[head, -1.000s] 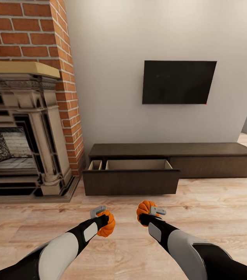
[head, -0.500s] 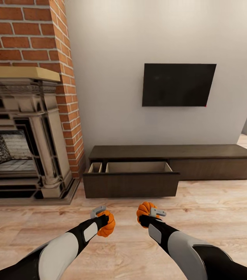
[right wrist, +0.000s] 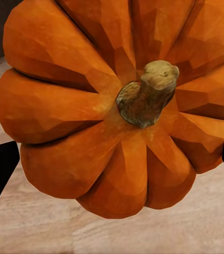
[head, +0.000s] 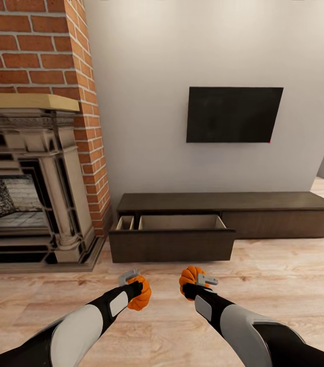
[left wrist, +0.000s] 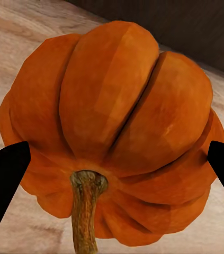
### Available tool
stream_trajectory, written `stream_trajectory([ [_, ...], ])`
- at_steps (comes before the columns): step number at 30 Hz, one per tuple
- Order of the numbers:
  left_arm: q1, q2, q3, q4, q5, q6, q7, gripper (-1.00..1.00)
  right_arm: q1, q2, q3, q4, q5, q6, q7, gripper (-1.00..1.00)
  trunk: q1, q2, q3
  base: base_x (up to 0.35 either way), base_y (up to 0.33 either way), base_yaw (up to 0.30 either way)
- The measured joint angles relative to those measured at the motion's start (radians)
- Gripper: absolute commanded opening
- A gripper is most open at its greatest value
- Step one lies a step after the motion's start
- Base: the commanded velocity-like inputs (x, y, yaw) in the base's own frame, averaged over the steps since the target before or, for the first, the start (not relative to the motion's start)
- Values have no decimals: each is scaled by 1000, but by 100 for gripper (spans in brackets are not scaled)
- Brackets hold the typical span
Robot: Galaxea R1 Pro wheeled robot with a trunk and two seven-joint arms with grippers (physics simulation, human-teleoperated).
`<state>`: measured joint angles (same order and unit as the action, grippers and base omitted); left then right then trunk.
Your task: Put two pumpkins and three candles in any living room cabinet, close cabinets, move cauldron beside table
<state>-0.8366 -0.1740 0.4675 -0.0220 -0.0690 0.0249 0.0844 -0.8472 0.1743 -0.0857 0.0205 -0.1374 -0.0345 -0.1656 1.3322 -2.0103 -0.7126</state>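
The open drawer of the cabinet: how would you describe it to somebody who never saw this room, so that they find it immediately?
Find the red-brick fireplace; right of it, under the wall TV, a long low dark-brown cabinet stands on the floor. The open drawer is at the end nearest the fireplace, pulled out, showing pale tan insides; the front beside it is shut.
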Motion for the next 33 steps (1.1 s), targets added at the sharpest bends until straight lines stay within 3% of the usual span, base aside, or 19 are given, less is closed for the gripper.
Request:
stream_trajectory([
  [33,0,0,0,0,0,-1,0,-100,0,0,0,-1,-2,0,0,-100,-127,231,103,0,0,0],
])
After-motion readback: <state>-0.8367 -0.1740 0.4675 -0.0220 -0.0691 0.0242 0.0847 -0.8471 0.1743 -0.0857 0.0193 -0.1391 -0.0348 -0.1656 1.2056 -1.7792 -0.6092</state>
